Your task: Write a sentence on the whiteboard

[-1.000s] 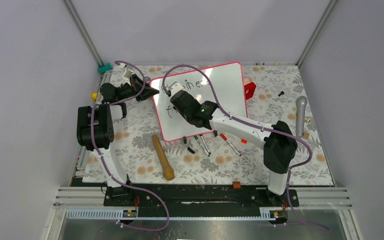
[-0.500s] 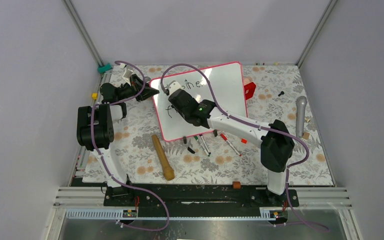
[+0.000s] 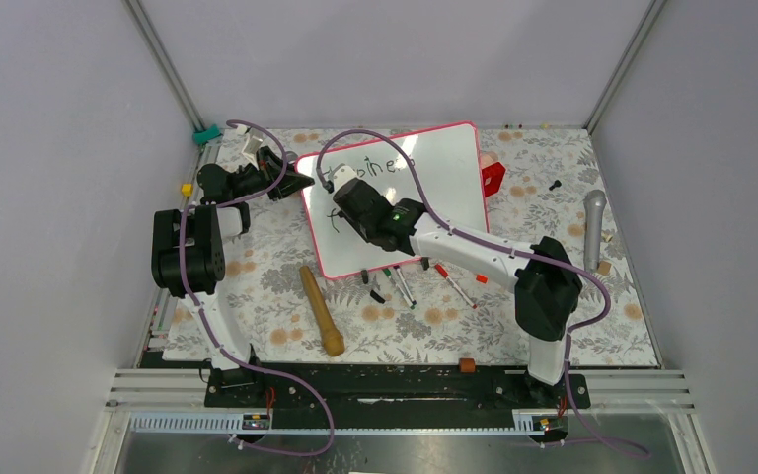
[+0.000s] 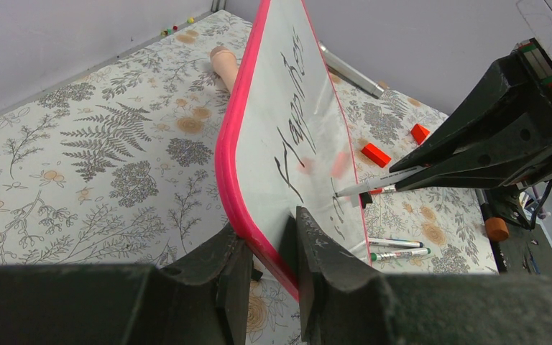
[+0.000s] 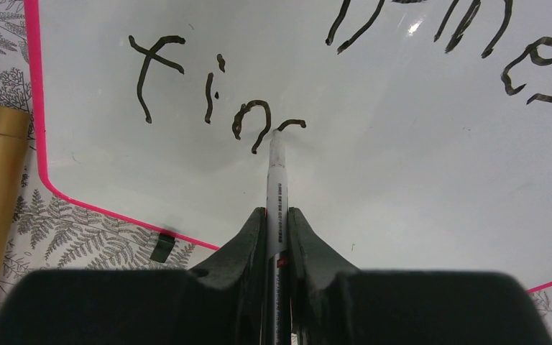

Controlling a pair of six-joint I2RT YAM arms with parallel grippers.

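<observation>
The pink-framed glossy whiteboard [image 4: 298, 136] is pinched by the left tool [image 4: 267, 248]; the thin white marker [image 5: 277, 180] (tip toward twelve o'clock) is pinched by the right tool [image 5: 277, 219].

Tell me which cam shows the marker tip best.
Right wrist: the marker tip is centred and close, on the whiteboard just after "fin". Left wrist shows it side-on, farther off. Top external hides it under the right arm.

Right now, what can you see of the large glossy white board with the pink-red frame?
The whiteboard sits skewed on the floral table, glossy white, thin pink-red frame, rounded corners, small black clips on its near edge. The left gripper clamps its left edge. Black writing reads "Happines" and "fin"; the white-barrelled marker in the right gripper touches it there.
</observation>
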